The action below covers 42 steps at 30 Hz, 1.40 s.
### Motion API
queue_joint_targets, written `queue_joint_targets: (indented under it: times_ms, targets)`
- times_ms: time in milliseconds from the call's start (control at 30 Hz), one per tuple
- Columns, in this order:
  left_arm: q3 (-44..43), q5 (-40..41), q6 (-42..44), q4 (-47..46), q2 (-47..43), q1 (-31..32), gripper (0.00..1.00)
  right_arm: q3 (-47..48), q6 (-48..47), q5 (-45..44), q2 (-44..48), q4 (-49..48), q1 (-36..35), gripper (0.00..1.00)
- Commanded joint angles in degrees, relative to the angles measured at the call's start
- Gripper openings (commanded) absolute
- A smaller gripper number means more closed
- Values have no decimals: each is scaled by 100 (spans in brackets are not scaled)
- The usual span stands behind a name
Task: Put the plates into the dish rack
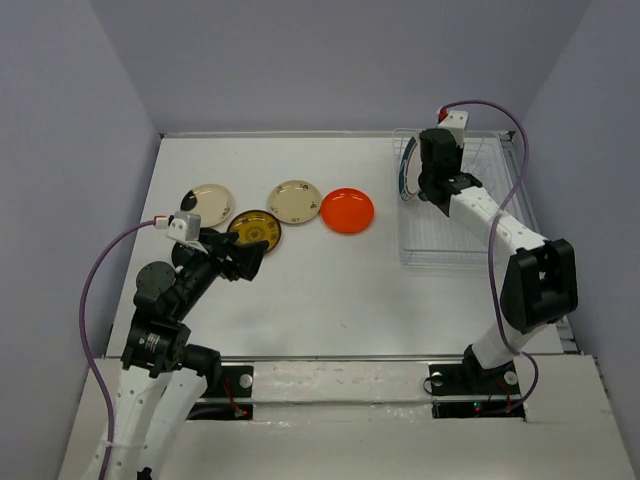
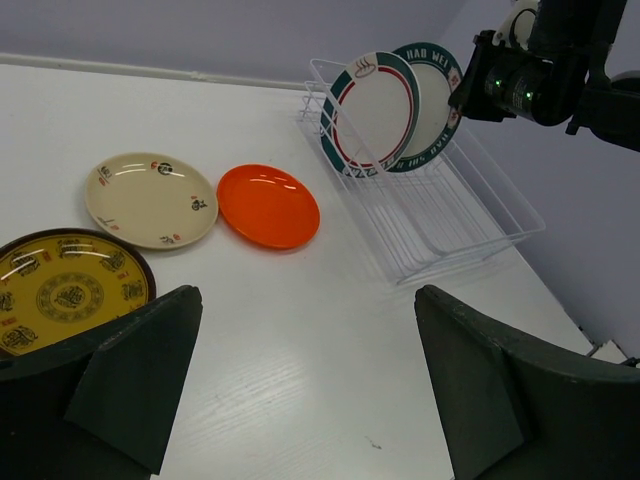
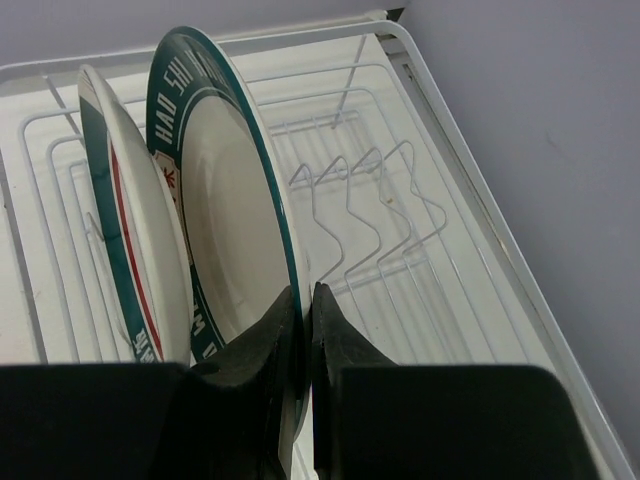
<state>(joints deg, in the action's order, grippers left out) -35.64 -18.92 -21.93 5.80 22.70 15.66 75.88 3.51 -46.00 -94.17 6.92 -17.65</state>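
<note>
The dish rack (image 1: 470, 235) (image 2: 450, 215) (image 3: 480, 260) stands at the back right. Two white plates with teal rims stand upright in it: one with a red inner ring (image 2: 372, 108) (image 3: 120, 230), and a second behind it (image 2: 437, 90) (image 3: 225, 220). My right gripper (image 3: 303, 290) (image 1: 418, 188) is shut on the rim of that second plate. On the table lie two cream plates (image 1: 208, 200) (image 1: 294, 202) (image 2: 150, 198), an amber plate (image 1: 255, 228) (image 2: 65, 290) and an orange-red plate (image 1: 347, 210) (image 2: 268, 205). My left gripper (image 2: 307, 295) (image 1: 250, 258) hangs open just in front of the amber plate, holding nothing.
Bare wire prongs (image 3: 370, 210) stand in the rack to the right of the held plate. The rack sits close to the right wall (image 1: 600, 150). A purple cable (image 1: 95, 290) loops off the left arm.
</note>
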Motion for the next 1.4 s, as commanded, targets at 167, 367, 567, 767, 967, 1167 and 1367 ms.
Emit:
queue_joint_targets:
  times_ms: [167, 367, 567, 767, 967, 1167, 1367]
  targets:
    - [-66, 37, -4, -194, 15, -10, 99, -90, 423, 144, -14, -138, 25, 32]
    - [-66, 28, -13, -202, 7, -10, 99, -82, 414, 196, 197, -42, 25, 55]
    - [-57, 28, -21, -202, 15, -19, 99, 182, 370, 275, 758, 344, 25, 60]
    - [-66, 72, -22, -185, -20, -37, 99, 69, 913, 1460, 1637, 767, -54, 69]
    - [-75, 143, -56, -159, -2, -133, 99, -328, 1731, 3227, 1701, 355, -1202, 75]
    - [-119, 274, -39, -97, 7, -186, 99, -863, 3189, 3659, 867, -1173, -2294, 67]
    - [-137, 301, -4, -62, -20, -204, 99, -1032, 4579, 4019, -414, -2484, -2656, 48]
